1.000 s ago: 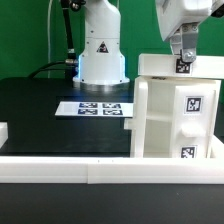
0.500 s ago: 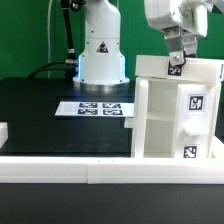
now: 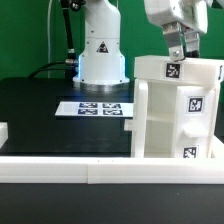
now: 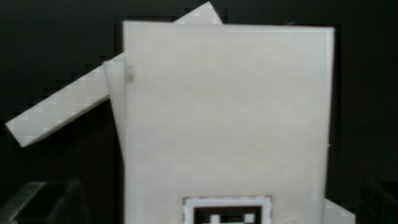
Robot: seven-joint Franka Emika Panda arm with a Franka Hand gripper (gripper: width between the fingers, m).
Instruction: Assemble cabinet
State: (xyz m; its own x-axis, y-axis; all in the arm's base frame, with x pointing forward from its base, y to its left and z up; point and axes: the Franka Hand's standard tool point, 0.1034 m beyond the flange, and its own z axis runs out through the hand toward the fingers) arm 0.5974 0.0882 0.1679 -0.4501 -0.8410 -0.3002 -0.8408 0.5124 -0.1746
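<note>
The cabinet [image 3: 175, 110] is a large white box-like body standing at the exterior view's right, with square tags on its top panel [image 3: 171, 71] and its side. My gripper [image 3: 181, 48] hangs just above the top panel, clear of it, with nothing between its fingers, and it looks open. In the wrist view the cabinet's flat white panel [image 4: 222, 100] fills most of the picture, with one tag [image 4: 228, 212] at the edge and a slanted white panel [image 4: 71, 105] sticking out beside it.
The marker board [image 3: 95, 108] lies on the black table in front of the robot base [image 3: 100, 50]. A low white rail [image 3: 100, 170] runs along the front. A small white part [image 3: 3, 131] sits at the exterior view's far left edge.
My gripper has turned and opened wider just above the cabinet's top panel. The cabinet's top panel has turned and settled slightly lower.
</note>
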